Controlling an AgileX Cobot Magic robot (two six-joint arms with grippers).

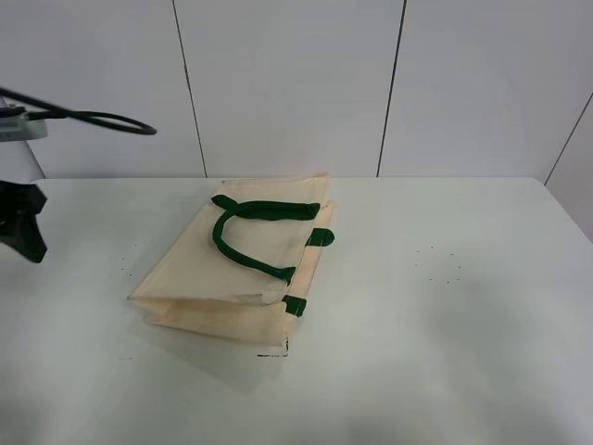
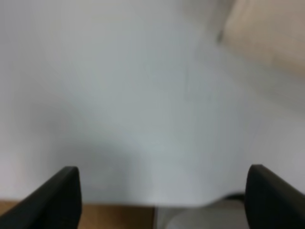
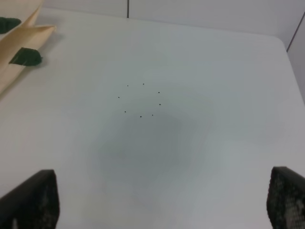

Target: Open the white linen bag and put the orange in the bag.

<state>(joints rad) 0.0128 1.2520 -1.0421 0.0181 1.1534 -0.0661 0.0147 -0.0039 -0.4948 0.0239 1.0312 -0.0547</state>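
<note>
The white linen bag (image 1: 243,269) lies flat and closed on the white table (image 1: 445,324), its dark green handles (image 1: 250,232) resting on top. A blurred corner of the bag shows in the left wrist view (image 2: 267,33), and an edge with a green strap tab shows in the right wrist view (image 3: 19,43). The orange is not in any view. My left gripper (image 1: 25,227) hangs at the far left edge, well apart from the bag; its jaws are wide open and empty (image 2: 164,200). My right gripper (image 3: 159,200) is open and empty over bare table to the right of the bag.
A black cable (image 1: 93,119) loops from the left arm at the upper left. White wall panels stand behind the table. Small dark specks (image 3: 140,100) mark the table surface right of the bag.
</note>
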